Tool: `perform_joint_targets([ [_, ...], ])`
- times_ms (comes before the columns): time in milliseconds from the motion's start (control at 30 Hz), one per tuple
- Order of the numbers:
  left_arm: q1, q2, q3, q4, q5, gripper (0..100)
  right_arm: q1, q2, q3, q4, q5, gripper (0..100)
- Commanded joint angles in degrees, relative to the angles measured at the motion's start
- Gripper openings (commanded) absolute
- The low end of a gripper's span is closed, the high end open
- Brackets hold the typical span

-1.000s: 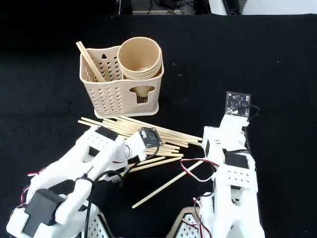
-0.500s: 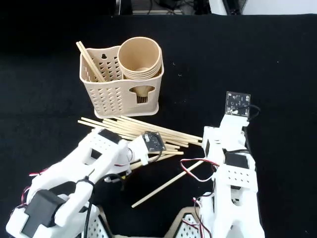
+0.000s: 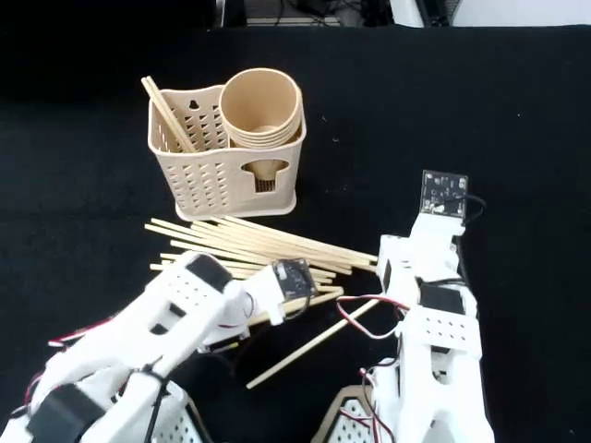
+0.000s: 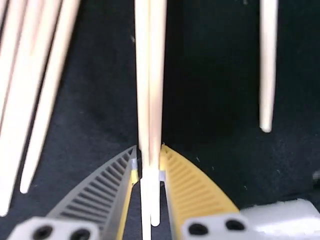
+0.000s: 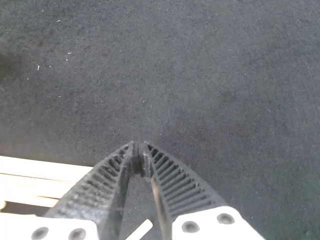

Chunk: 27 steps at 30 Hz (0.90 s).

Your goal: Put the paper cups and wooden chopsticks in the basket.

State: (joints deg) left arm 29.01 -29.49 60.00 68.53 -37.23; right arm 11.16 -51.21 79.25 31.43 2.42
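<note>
Wooden chopsticks (image 3: pixel 263 245) lie in a loose fan on the black bench (image 3: pixel 499 111), just in front of the basket (image 3: pixel 217 180). 1 stray chopstick (image 3: pixel 305 349) lies apart from the fan on a diagonal, nearer the arms' bases and between the 2 arms.

The basket stands upright toward the far side of the bench. Paper cups (image 3: pixel 261 106) sit nested as a stack in 1 of its compartments, their rims rising above the wall. In the other compartment, leaning chopsticks (image 3: pixel 166 111) tilt outward past the basket's corner.

The left arm (image 3: pixel 175 318) reaches over the near edge of the fan. In its wrist view the left end effector (image 4: pixel 148 156) is clenched on a held pair (image 4: pixel 150 75) of chopsticks. The 2 sticks lie side by side and touching, pinched between the grey finger and the yellow finger, and their near ends poke back past the fingertips. More sticks lie on the cloth to either side of the pair.

The right arm (image 3: pixel 434 305) rests beside the far end of the fan. The right end effector (image 5: pixel 138 152) is clenched on nothing, its fingertips meeting over bare black cloth.
</note>
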Motion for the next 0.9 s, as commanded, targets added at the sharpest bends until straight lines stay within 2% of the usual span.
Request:
perform_joint_targets([
  [0, -1.5, -5.6, -0.2, 3.6, -0.6, 3, -0.8, -1.2, -0.5, -1.3, 0.7, 2.1],
  [167, -1.8, -11.3, -0.8, 7.9, -2.0, 3, -0.8, -1.2, -0.5, -1.3, 0.7, 2.1],
  [267, -2.1, -15.3, -3.3, 10.3, -0.5, 3, -0.8, -1.2, -0.5, -1.3, 0.7, 2.1],
  [433, -7.6, -24.6, -7.1, 13.0, 2.0, 3, -0.7, -1.1, -0.5, -1.3, 0.7, 2.1],
  [600, -12.9, -30.3, -5.0, 14.2, -2.7, 3, -0.7, -1.2, -0.5, -1.3, 0.7, 2.1],
  [733, -13.1, -31.0, -4.1, 14.2, -2.8, 3, -1.0, -1.2, -0.9, -0.6, 0.9, 2.8],
  [800, -13.9, -31.0, -4.5, 13.6, -1.6, 4, -3.4, -1.0, -3.6, 4.0, 4.0, 8.3],
  [867, -17.6, -31.0, -5.5, 12.3, 1.7, 4, -7.2, -0.7, -9.0, 12.1, 8.1, 11.9],
])
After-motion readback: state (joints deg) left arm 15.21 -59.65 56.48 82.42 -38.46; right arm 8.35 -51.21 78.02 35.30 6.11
